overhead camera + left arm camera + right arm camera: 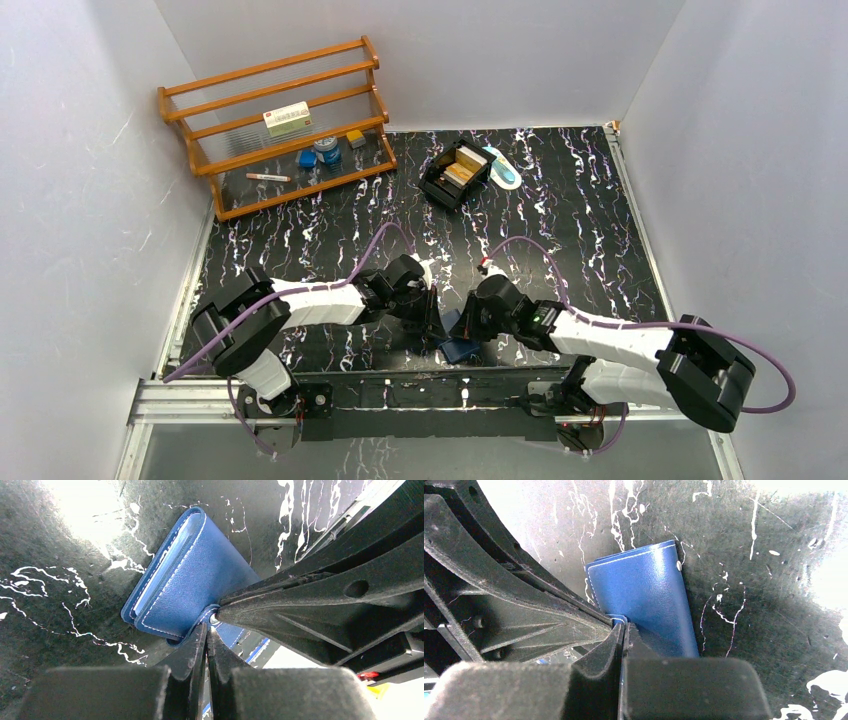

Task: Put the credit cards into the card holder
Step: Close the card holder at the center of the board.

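Note:
The navy-blue card holder [460, 350] lies folded on the dark marbled table near the front edge, between both arms. In the left wrist view my left gripper [206, 627] is shut on the strap end of the card holder [195, 580], next to its snap stud. My right gripper [623, 627] is shut empty at the edge of the card holder [644, 595] from the other side, tip to tip with the left. From above, the left gripper [432, 318] and right gripper [462, 325] meet over it. The gold credit cards [462, 165] sit far back in a black tray [440, 190].
A wooden rack [280, 125] at the back left holds a white-and-red box [287, 118] and small items. A pale oval object [505, 170] lies beside the tray. White walls close in both sides.

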